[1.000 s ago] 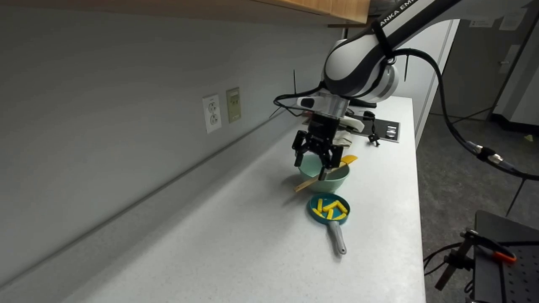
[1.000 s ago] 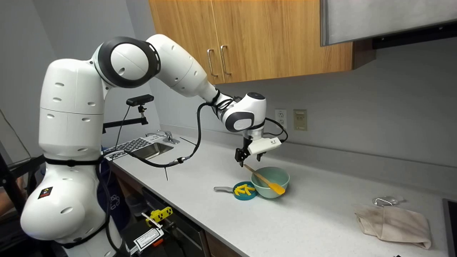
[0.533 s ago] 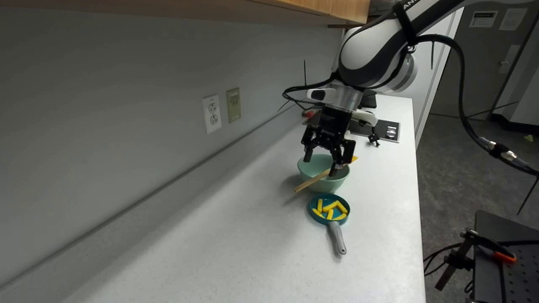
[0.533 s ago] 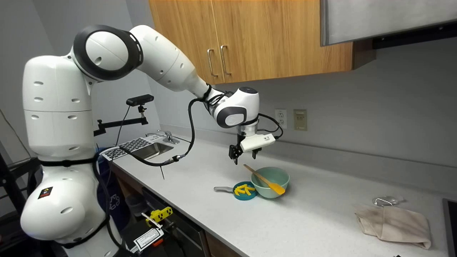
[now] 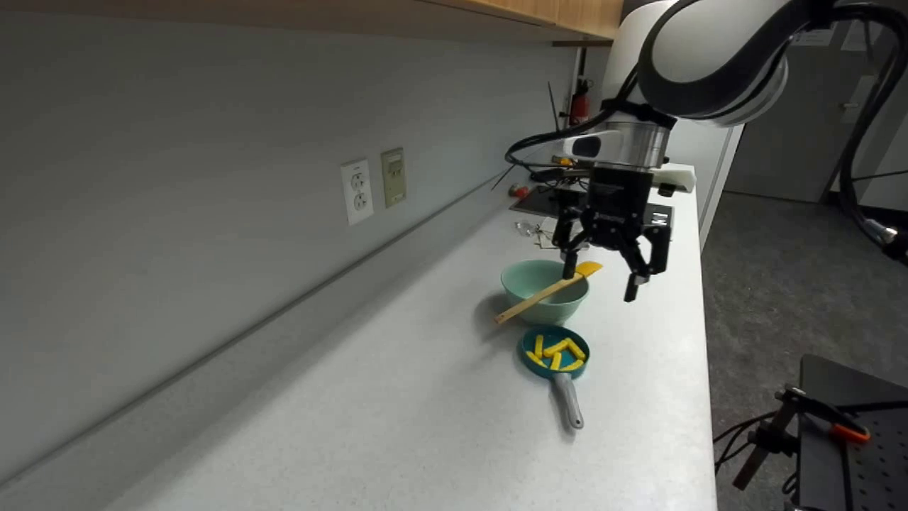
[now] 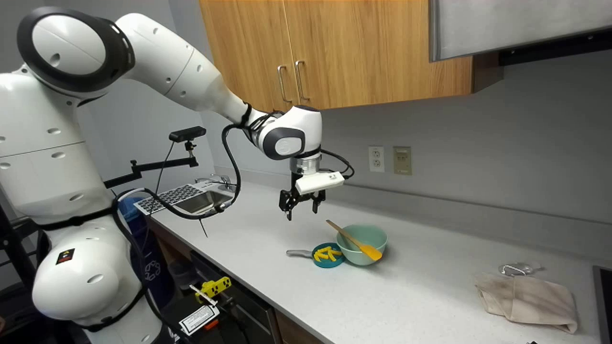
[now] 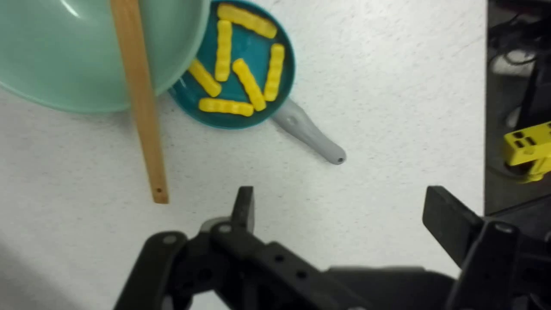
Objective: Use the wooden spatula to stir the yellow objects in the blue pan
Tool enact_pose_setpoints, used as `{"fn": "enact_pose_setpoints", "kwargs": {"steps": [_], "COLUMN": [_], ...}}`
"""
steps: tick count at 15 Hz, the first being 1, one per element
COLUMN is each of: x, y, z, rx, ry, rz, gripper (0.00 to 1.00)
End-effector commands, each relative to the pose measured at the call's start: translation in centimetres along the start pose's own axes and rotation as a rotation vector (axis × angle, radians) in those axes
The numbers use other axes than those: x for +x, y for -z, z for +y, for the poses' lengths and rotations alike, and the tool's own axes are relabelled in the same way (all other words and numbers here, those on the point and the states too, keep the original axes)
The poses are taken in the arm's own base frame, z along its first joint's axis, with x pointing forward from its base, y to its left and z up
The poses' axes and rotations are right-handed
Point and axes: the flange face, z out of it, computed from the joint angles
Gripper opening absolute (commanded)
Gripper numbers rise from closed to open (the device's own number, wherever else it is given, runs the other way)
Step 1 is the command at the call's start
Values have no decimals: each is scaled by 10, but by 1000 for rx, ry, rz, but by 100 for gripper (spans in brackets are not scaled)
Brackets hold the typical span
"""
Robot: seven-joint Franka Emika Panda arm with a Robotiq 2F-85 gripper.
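Note:
The wooden spatula [image 5: 539,297] lies across the light teal bowl, its pale handle sticking out over one rim and its orange-yellow head [image 6: 370,252] resting at the opposite side. Beside the bowl sits the blue pan [image 7: 254,47], with a grey handle [image 7: 310,133]. Several yellow objects [image 7: 224,51] lie spread on the pan's floor. My gripper [image 7: 339,191] is open and empty, high above the counter. In the wrist view the spatula's handle end is left of the fingers, and the pan's handle tip lies beyond the gap between them. Both exterior views show the gripper [image 6: 302,214] apart from everything.
The light teal bowl [image 6: 368,234] stands close against the pan. A folded beige cloth [image 6: 528,301] lies farther along the counter near a dark cooktop. A wall with outlets [image 5: 357,191] runs along the back, with wooden cabinets [image 6: 363,52] overhead. The counter's front edge is near the pan handle.
My open gripper has moved away from above the bowl and spatula, rightward in an exterior view and leftward in an exterior view. Spatula, bowl and pan stay in place.

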Motion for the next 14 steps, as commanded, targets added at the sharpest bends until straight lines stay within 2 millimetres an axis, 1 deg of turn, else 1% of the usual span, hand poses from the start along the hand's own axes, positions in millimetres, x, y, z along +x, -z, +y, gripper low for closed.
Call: {"fn": "enact_pose_setpoints", "kwargs": {"steps": [1,4,8,14], "x": [15,28,35,35], "y": [14,20,37,56], "z": [-38,-53,-60,-64], "rx": [79,111,108,83], "ry": [101,215,409,608], "rz": [-125,-217,-346,-314], "gripper": [100,100,100,100]}}
